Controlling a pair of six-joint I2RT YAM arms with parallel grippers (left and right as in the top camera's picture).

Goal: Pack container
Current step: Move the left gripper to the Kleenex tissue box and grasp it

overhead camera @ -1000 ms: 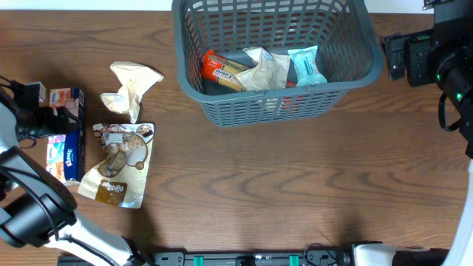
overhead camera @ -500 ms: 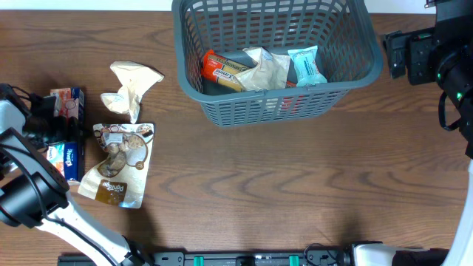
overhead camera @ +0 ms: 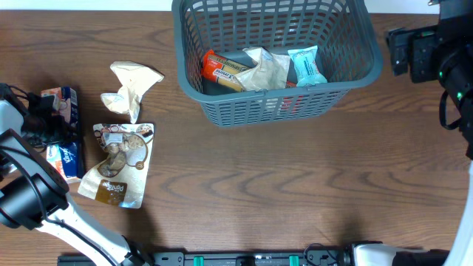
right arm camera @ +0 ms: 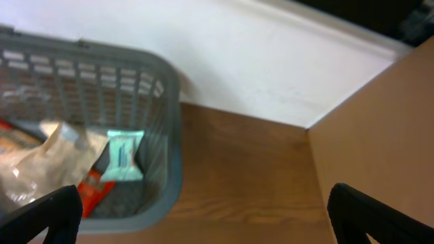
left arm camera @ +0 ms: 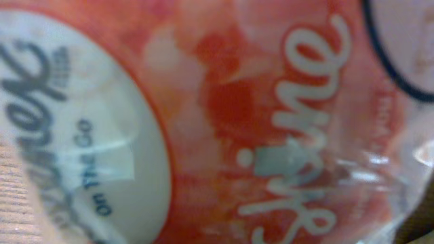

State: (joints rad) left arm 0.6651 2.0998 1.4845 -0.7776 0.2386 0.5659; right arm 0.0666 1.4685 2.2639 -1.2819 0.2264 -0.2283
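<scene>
Dark wood-grain bench (overhead camera: 295,192) carries all items.

1. Progress. The large dark grey plastic basket (overhead camera: 273,103) stands at the far middle of the bench, its far rim cut by the picture edge. It already holds an orange rectangular packet (overhead camera: 222,68), a crumpled cream paper bag (overhead camera: 267,70) and a light blue foil packet (overhead camera: 306,65); a red item under them is mostly hidden. Three items lie outside at the left: a brown window pouch (overhead camera: 117,168), a second crumpled cream bag (overhead camera: 131,87) and a blue-and-orange tissue pack (overhead camera: 60,102). Judged from this, packing is roughly half done.

2. Orientation. The basket sits upright, opening upward. Its long axis runs left to right across the overhead view, parallel to the near bench edge.

3. Right pincer (right arm camera: 202,193). Positioned beside the basket's right end, above the bench. The fingers (right arm camera: 41,213) stand wide apart with nothing between them.

4. Left pincer (overhead camera: 46,124). Positioned at the tissue pack on the far left. The wrist view is filled by the pack's orange wrapper at very close range and shows no fingers; whether the pincer grips the pack cannot be told
</scene>
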